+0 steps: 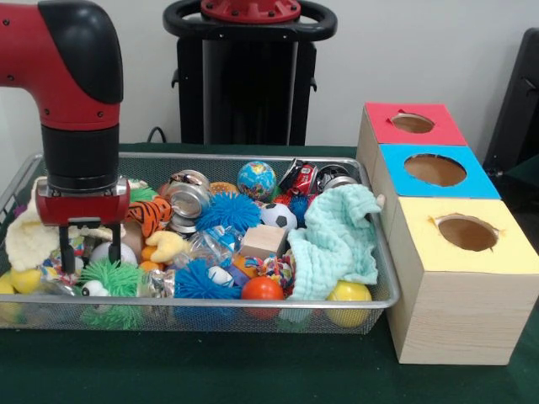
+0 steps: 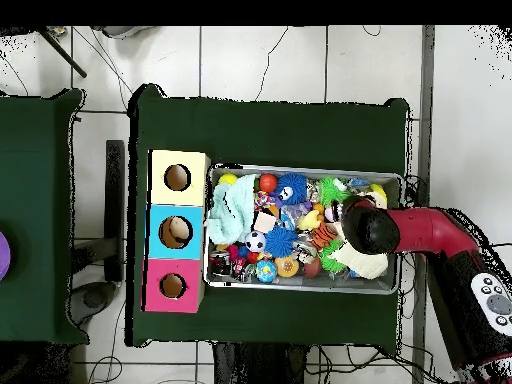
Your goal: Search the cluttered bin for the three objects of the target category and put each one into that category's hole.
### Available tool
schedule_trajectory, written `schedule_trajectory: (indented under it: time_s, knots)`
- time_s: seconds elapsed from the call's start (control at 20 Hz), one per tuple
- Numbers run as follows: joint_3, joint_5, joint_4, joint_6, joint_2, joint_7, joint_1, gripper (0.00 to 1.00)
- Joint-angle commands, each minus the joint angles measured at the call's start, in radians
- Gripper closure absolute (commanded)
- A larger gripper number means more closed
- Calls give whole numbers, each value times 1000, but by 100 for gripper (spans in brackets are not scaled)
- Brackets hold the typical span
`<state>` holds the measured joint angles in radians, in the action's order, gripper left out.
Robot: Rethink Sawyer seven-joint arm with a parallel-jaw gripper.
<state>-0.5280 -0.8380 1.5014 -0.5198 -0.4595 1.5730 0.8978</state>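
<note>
over the bin's [image 1: 383, 290] left end, spread fingers [image 1: 90, 246] are near a white ball [image 1: 112, 252].

The bin [image 1: 383, 290] is seen to be of fine wire mesh, and the worktop [image 1: 253, 370] is covered in matt green cloth. Pale wood grain is shown on the boxes [image 1: 455, 324], a crinkled mint cloth [image 1: 337, 240] is draped among glossy balls, and shiny metal tins [image 1: 189, 198] are seen.

A green cloth [image 1: 253, 370] covers the table; cables [image 2: 270, 60] cross the tiled floor [image 2: 260, 55].
</note>
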Motion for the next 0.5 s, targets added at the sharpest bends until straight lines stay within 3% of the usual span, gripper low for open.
schedule_trajectory:
  time_s: [0.05, 0.5]
  knots:
    - [3, -9, -12, -121, -8, -218, 42, 0]
    - [-4, -17, -16, -113, 0, -225, 57, 0]
